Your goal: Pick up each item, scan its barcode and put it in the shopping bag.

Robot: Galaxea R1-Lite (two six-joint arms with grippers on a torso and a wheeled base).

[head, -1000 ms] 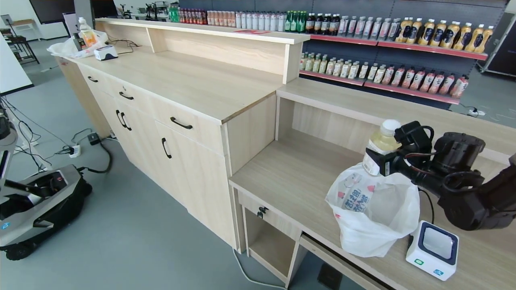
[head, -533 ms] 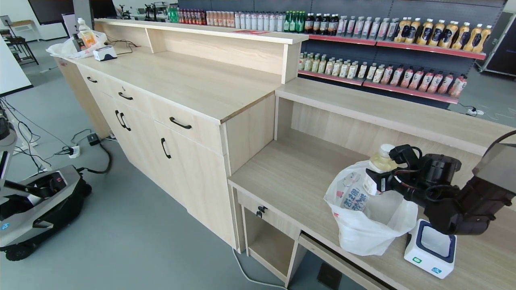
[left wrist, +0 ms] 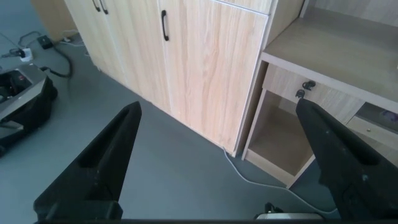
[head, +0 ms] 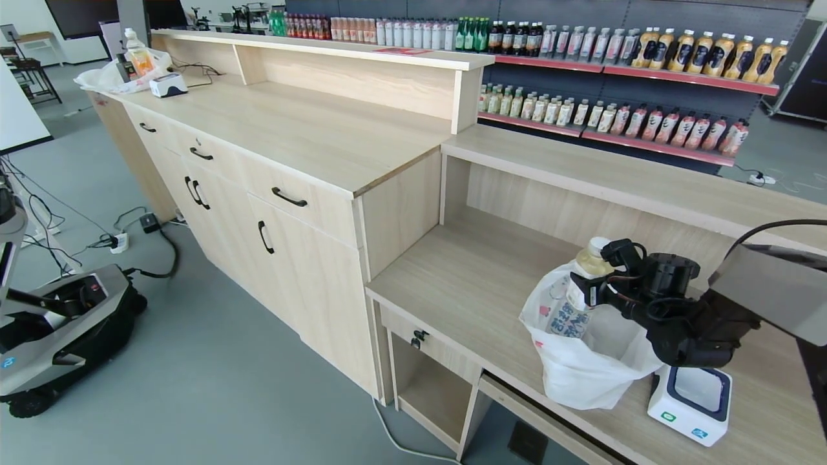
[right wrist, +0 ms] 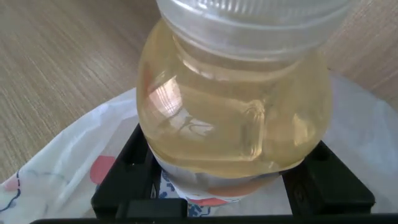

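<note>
While the right gripper (head: 586, 296) is clamped on the labelled body of the bottle (head: 583, 274), the bottle stands upright in the mouth of the shopping bag (head: 585, 368). Its lower part sits inside the bag rim; the cap and shoulder rise above it. The right wrist view confirms the black fingers (right wrist: 127, 171) pressed against both sides of the bottle (right wrist: 233, 118), with bag film (right wrist: 62, 168) below.

The scanner (head: 690, 403) stands just beside the bag, on the same counter (head: 465, 284). The left gripper (left wrist: 221, 162) hangs with its fingers spread apart and holding nothing, over the floor well away from the bag.

Judged step: depositing the bottle into the bag. The next move calls for lowering until the bottle is supported inside the bag, then releasing the grip and withdrawing straight up, so that the thin film is not snagged or dragged against the scanner.
</note>
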